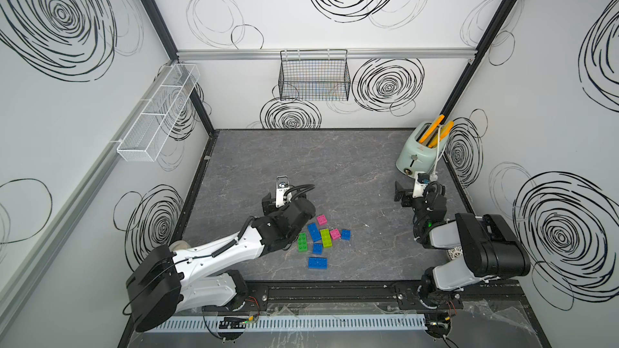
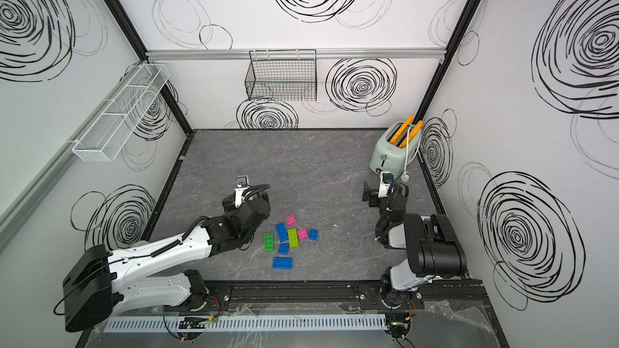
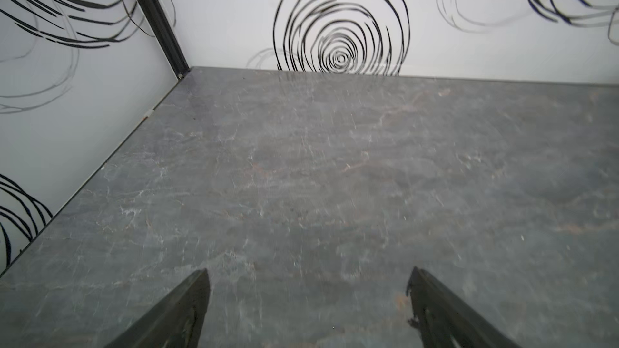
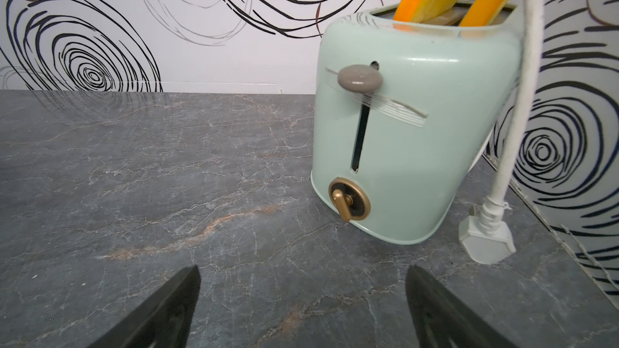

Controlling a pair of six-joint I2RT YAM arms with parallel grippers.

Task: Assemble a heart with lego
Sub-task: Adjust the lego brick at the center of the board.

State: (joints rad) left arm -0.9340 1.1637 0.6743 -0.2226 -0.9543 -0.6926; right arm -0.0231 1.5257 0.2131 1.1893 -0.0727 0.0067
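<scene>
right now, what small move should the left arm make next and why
Probably swing the left hand round toward the green brick: its jaws stand open and empty, facing bare tabletop, while the lego bricks lie loose and unjoined behind it.

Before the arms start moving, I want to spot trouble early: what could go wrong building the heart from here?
The left arm sits close beside the green brick; turning toward the pile could scatter the loose lego.
The right gripper, open, faces the toaster, whose white cord and plug lie close; a swing might snag them.
Neither wrist view shows a brick, so the first reach starts blind.
</scene>
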